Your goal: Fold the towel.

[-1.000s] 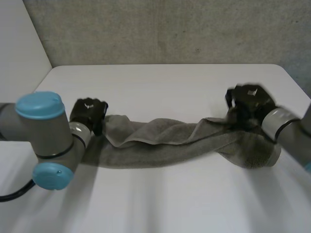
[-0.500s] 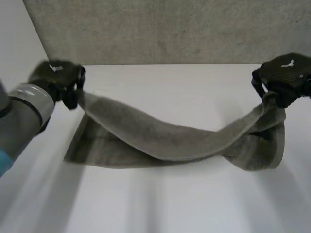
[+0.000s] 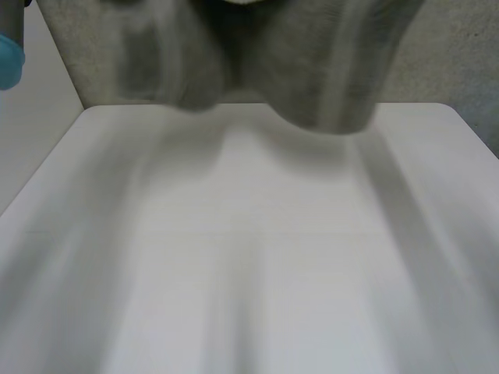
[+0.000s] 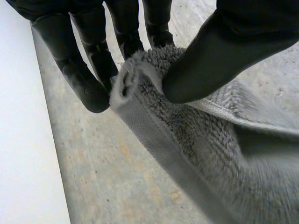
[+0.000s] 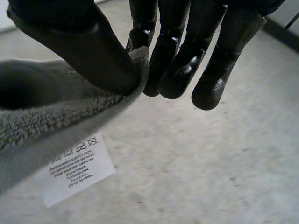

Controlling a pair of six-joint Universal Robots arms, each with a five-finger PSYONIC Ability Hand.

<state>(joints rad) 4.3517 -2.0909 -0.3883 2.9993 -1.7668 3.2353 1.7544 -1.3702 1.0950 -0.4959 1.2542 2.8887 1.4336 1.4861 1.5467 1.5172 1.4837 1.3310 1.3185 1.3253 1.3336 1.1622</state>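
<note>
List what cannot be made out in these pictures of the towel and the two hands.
Head view: the towel is smeared by motion and cut off by the upper edge; its folds are unreadable.
Left wrist view: the thumb of the left hand covers the pinched part; the remaining cloth runs out of frame.
Right wrist view: the thumb of the right hand hides the pinched part; the care label is partly covered by the cloth.

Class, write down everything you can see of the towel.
The towel is grey terry cloth with a flat-woven hem band and a white printed care label. It hangs in the air over the white table. The left hand pinches one rolled corner between thumb and fingers; the right hand pinches the edge by the label.
</note>
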